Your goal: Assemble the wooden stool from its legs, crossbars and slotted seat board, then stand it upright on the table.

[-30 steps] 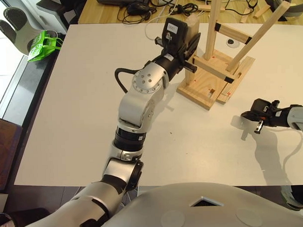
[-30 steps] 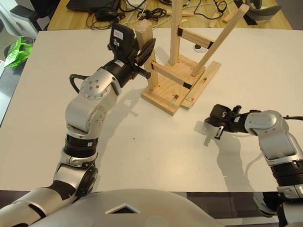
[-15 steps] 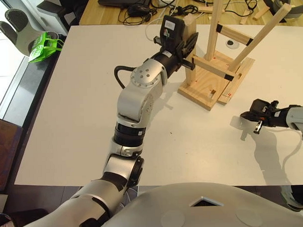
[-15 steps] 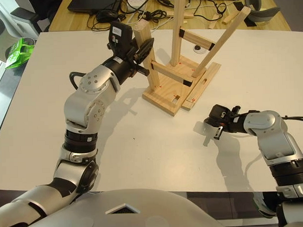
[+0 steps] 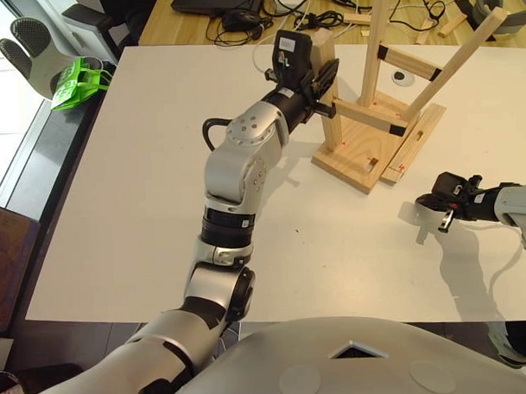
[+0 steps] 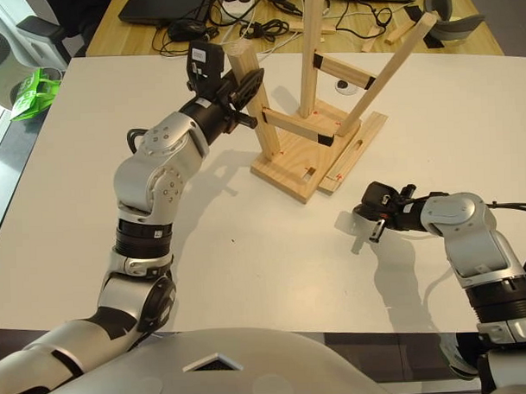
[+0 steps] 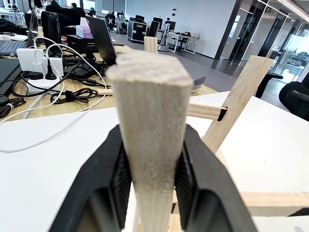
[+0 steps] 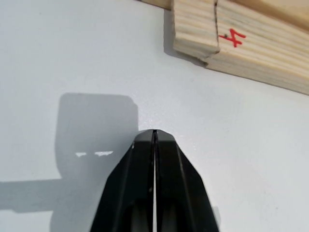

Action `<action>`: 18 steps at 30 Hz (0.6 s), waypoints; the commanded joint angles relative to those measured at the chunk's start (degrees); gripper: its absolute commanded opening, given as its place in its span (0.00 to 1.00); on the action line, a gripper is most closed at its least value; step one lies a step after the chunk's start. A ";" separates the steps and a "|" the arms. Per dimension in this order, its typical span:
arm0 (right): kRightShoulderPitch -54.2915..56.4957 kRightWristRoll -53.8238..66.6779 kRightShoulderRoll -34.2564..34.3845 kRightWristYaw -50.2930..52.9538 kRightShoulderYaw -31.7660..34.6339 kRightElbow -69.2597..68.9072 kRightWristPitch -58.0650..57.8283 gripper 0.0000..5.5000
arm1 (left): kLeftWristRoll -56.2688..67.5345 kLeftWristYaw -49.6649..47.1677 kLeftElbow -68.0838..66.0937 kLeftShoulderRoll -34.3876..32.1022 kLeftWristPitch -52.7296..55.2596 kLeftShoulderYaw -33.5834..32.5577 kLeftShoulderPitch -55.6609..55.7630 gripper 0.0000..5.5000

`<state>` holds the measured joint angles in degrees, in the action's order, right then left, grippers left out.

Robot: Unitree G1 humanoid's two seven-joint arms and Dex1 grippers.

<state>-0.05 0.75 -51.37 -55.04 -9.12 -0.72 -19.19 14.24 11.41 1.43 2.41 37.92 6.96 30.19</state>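
Observation:
The partly built wooden stool lies upside down on the white table, its slotted seat board (image 5: 358,161) flat and its legs pointing up. Black-capped crossbars (image 5: 371,116) join the legs. A slanting leg (image 5: 457,57) is joined to the frame by a crossbar, over a flat slat (image 5: 417,140) beside the seat. My left gripper (image 5: 322,74) is shut on the top of the near-left stool leg (image 7: 152,140), its black fingers (image 7: 120,179) pressing both sides. My right gripper (image 5: 447,219) hovers low over the bare table, shut with nothing in it, a short way from the seat board's numbered corner (image 8: 227,38).
Behind the table's far edge stands a wooden desk (image 5: 188,22) with a laptop, a mouse and tangled cables. More loose wooden pieces (image 5: 451,17) lie there. A green bag (image 5: 77,78) sits off the table's left side. The near and left table surface (image 5: 134,219) is bare.
My left gripper has shifted slightly away along with the leg, and the stool has slid a little with it. The right gripper has stayed in place.

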 commanded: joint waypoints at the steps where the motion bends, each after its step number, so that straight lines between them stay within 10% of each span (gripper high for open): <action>1: -1.05 -0.41 0.68 -0.14 -0.91 -0.25 -0.77 0.00 | -1.05 -0.03 -2.28 -0.39 5.20 2.87 -4.61 0.18; 18: -1.02 -0.67 1.19 0.07 -0.74 -0.21 -0.81 0.00 | -5.15 0.48 -0.16 -3.48 -1.72 8.38 -7.43 0.19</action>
<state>-0.14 0.72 -50.53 -55.00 -9.02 -1.40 -19.36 11.66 11.42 4.58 0.45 31.81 13.05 26.29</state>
